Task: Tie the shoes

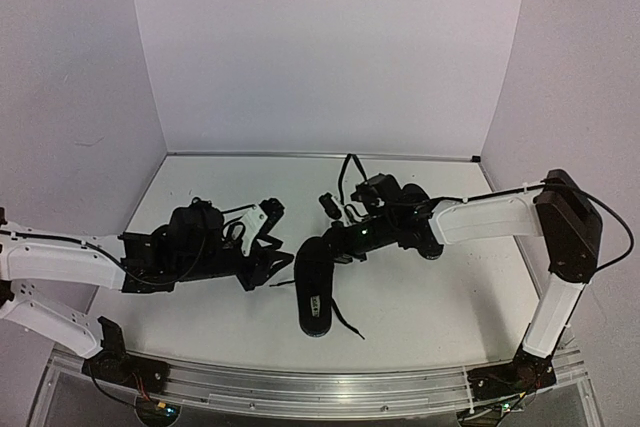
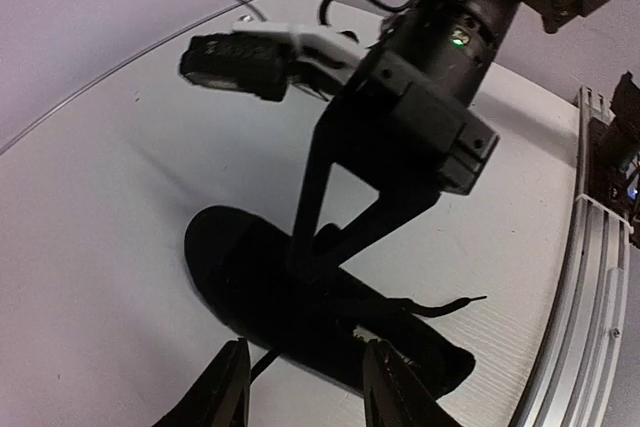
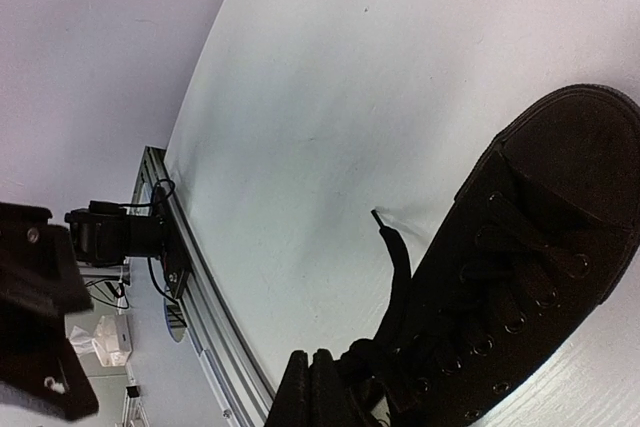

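One black shoe [image 1: 315, 297] lay lengthwise on the white counter [image 1: 430, 297], between the two hands. The left hand [image 1: 278, 269] sat low just beside the shoe's left flank. In its wrist view the left hand's [image 2: 305, 387] fingers stood parted with nothing gripped, and the shoe [image 2: 250, 287] lay across just ahead of the tips. The right hand [image 1: 335, 244] came down on the shoe's far end. In its own view the right hand's [image 3: 312, 387] fingers were pressed shut right at the top of the lacing. I could not tell whether they pinched a lace. The shoe [image 3: 540, 247] ran away from those fingers, toe farthest off. One loose lace [image 3: 385, 232] trailed flat onto the counter beside it.
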`<state>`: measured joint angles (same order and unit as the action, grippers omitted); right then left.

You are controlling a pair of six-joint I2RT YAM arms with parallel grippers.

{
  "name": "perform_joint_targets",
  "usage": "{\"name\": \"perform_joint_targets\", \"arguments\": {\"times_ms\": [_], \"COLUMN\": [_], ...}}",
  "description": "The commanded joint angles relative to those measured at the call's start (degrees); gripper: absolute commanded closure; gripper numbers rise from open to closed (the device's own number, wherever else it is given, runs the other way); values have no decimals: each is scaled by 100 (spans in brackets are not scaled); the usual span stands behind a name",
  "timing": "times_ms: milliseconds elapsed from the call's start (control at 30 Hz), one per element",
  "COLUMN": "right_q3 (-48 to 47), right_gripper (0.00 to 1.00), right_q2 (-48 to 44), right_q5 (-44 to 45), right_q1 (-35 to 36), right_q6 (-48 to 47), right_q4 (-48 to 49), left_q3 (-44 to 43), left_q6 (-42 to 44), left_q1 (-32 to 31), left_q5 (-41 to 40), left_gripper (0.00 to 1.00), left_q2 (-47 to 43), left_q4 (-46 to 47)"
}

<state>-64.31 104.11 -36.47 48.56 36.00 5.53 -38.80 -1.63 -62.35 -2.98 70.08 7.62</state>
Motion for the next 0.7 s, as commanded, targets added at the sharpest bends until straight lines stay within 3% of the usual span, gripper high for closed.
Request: {"name": "perform_joint_targets", "arguments": {"times_ms": [0,333,667], "right_q3": [-292,-603,-821], "right_gripper": [100,100,91], "right_q2": [255,653,979], "right_q5": [-107,-150,-234], "right_q1": [95,298,371], "right_q6": [9,97,147], "right_q4": [53,44,9], "left_q3": [468,830,1019], "left_q6": [-727,-1202,-1273], "left_q1": [170,258,315], "left_q5": [-635,-667,-672], "left_gripper": [60,64,63], "left_q2": [-374,-155,-69], "left_q4": [564,858,1167]}}
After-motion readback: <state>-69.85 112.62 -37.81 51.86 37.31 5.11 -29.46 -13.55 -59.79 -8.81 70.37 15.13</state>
